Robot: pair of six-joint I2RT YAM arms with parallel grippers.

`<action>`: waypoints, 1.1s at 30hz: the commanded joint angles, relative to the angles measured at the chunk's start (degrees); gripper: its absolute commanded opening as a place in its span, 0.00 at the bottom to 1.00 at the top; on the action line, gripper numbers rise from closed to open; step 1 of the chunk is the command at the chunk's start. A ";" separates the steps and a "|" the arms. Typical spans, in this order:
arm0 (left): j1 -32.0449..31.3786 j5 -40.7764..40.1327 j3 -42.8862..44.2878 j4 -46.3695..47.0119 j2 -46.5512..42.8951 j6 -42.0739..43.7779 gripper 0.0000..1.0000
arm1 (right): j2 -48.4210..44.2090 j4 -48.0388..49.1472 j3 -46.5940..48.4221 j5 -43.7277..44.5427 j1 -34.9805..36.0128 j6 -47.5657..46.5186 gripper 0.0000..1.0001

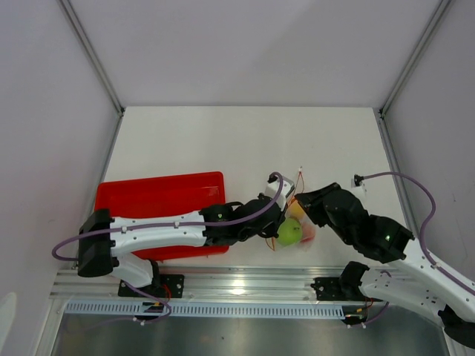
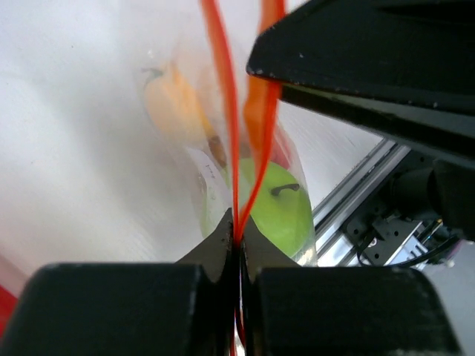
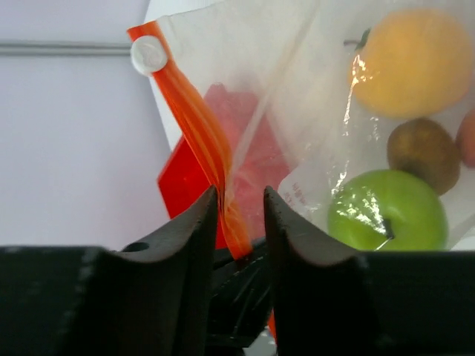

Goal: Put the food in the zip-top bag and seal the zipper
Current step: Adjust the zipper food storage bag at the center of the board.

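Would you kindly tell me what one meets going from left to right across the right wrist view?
The thin red-orange zipper strip → round green toy apple → pink-orange toy peach at the right edge.

In the top view we could hardly see the zip-top bag [image 1: 306, 222]. It was too clear, and the left arm [image 1: 171, 230] and the right arm [image 1: 371, 230] covered most of it. Most of the green apple [image 1: 289, 233] peeked out. The left arm also hid some of the red tray [image 1: 159, 193]. The right arm ran off the bottom corner. In the right wrist view the edge cut off most of the peach [image 3: 467, 137], and the right gripper's fingers [image 3: 185, 259] hid the low end of the zipper [image 3: 197, 130]. In the left wrist view the brown fruit [image 2: 217, 150] was only a sliver, and the zipper ran off the top.
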 commanded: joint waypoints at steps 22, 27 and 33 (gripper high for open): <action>12.65 29.85 -8.23 -0.82 -25.99 11.41 0.01 | 1.49 4.32 12.89 -34.73 -9.08 -63.07 0.76; 17.93 43.97 -11.47 -0.91 -30.13 11.68 0.01 | 1.59 11.26 10.52 -52.28 -11.46 -66.24 0.69; 19.34 52.62 -13.50 -3.02 -34.61 11.94 0.01 | -0.43 14.25 8.51 -54.17 -11.90 -70.27 0.68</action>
